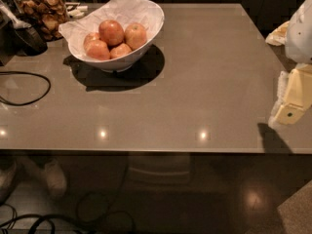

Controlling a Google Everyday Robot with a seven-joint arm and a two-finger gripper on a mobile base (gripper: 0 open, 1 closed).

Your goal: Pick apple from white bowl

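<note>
The white bowl (146, 18) stands at the back left of the table, lined with crumpled white paper. It holds several apples. The apple (136, 35), red-orange with a paler yellowish blush, lies at the right side of the pile. A deeper red, slightly larger apple (111, 31) lies just left of it, with others lower down in front. My gripper (285, 112), cream and white, hangs at the far right edge of the view above the table's right side. It is far from the bowl and holds nothing that I can see.
A clear glass jar of brown snacks (43, 11) stands at the back left beside a dark object (27, 38). A black cable (29, 96) loops on the table's left. Pale items (278, 33) lie at the back left. The table's front edge (146, 151) runs across the view.
</note>
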